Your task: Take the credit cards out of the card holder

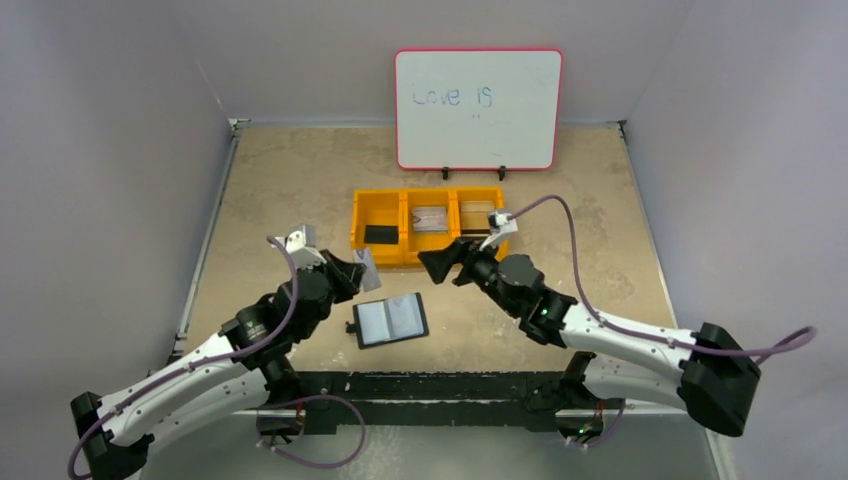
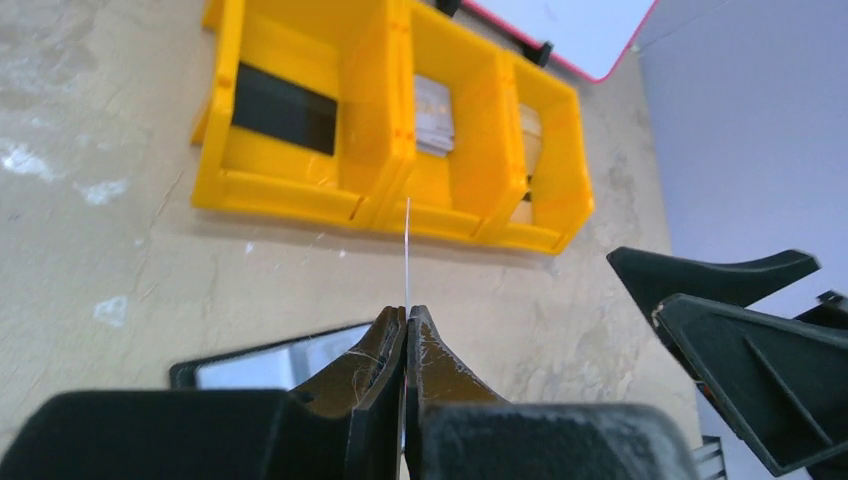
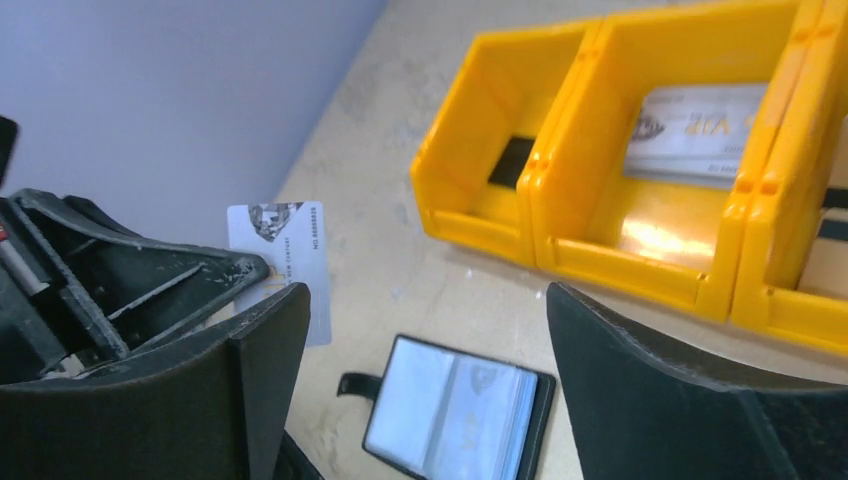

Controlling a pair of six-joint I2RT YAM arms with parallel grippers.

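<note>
The black card holder (image 1: 390, 320) lies open on the table between the arms, pale clear pockets up and snap tab to the left; it also shows in the right wrist view (image 3: 455, 415). My left gripper (image 1: 352, 270) is shut on a pale credit card (image 1: 367, 268), held on edge above the table, in front of the yellow tray's left end. The card shows edge-on as a thin line (image 2: 408, 250) in the left wrist view and face-on (image 3: 285, 260) in the right wrist view. My right gripper (image 1: 440, 265) is open and empty, above the card holder's far side.
A yellow three-compartment tray (image 1: 428, 255) stands behind the card holder. It holds a flat black rectangle (image 1: 380, 234) on the left, pale cards (image 1: 430, 218) in the middle and more (image 1: 478, 213) on the right. A whiteboard (image 1: 478, 108) stands at the back.
</note>
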